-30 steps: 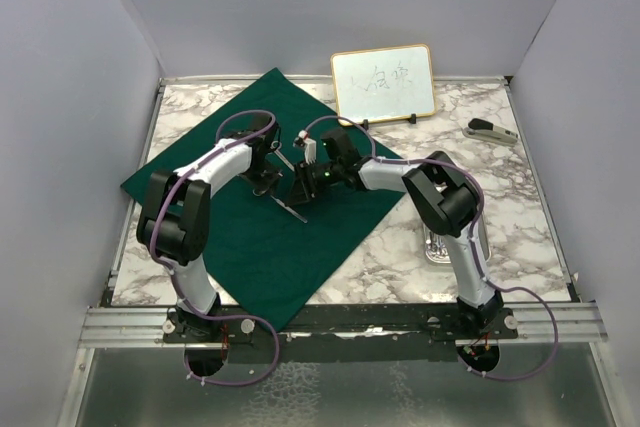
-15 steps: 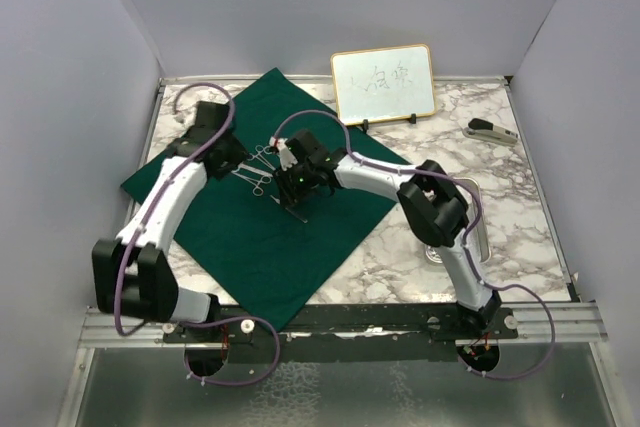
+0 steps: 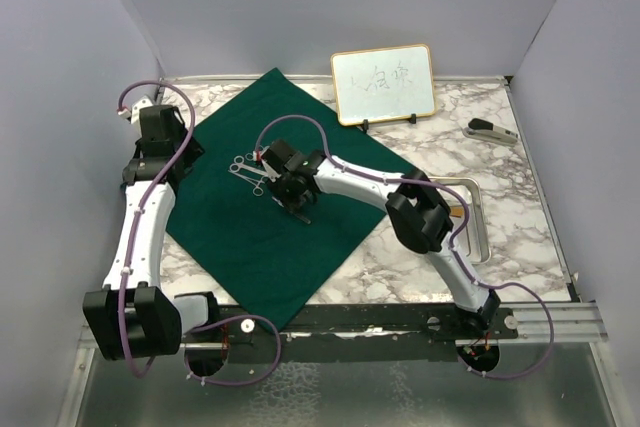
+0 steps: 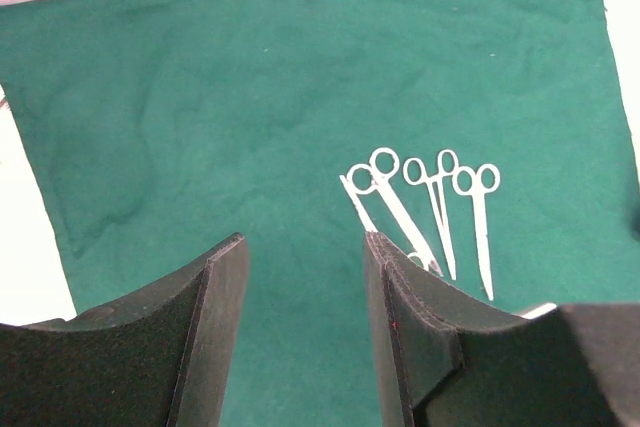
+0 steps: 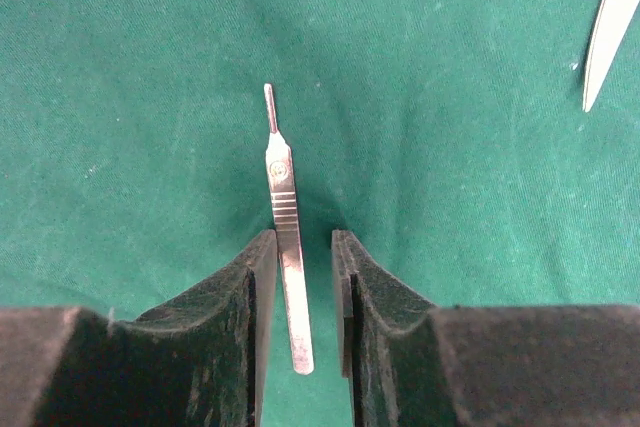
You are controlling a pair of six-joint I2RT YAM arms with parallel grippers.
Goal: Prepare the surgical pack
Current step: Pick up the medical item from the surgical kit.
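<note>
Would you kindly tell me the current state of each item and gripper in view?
Left gripper: open, empty.
Right gripper: open, straddling the handle.
Handle: lying flat on the cloth.
Cloth: spread out on the table.
Instruments: lying in a row on the cloth.
Tray: on the table, partly hidden.
Whiteboard: upright, written on.

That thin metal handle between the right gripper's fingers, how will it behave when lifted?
The metal handle looks rigid and probably light. Thin and polished, it may pivot or slip in the right gripper. Since it lies flat on the soft green cloth, fabric might get pinched too.
</note>
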